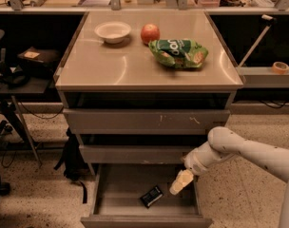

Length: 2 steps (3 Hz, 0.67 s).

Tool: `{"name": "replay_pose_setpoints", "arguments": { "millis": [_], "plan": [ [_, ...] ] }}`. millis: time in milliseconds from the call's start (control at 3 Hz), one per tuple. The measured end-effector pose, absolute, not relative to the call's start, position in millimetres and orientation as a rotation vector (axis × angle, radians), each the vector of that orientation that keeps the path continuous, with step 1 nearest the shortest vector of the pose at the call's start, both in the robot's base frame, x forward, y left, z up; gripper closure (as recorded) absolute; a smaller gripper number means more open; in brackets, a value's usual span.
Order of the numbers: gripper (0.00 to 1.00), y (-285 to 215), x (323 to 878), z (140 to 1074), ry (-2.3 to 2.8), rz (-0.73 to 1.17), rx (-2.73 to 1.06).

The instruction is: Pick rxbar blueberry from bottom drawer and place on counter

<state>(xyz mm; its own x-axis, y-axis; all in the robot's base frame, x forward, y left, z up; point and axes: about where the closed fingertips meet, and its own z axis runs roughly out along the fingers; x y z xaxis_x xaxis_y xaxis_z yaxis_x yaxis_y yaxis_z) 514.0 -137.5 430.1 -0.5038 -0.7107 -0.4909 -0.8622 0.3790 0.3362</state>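
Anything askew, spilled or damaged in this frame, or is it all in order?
Minor only. The bar lies diagonally on the bottom drawer floor, and a drawer front above bears pale scratches. The gripper hangs over the open drawer beside the bar, not touching it. Nothing is spilled.

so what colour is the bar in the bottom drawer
The bar is dark, near black, with pale marks, camera view; the tool hangs just beside it.
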Motion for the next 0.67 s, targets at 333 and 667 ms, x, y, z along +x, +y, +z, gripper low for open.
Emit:
{"name": "replay_pose_setpoints", "arguments": {
  "millis": [333,667],
  "plan": [
    [0.00,-123,491,391,2.295,0.894,-1.285],
    [0.00,-128,512,336,2.222,0.885,-1.009]
  ]
}}
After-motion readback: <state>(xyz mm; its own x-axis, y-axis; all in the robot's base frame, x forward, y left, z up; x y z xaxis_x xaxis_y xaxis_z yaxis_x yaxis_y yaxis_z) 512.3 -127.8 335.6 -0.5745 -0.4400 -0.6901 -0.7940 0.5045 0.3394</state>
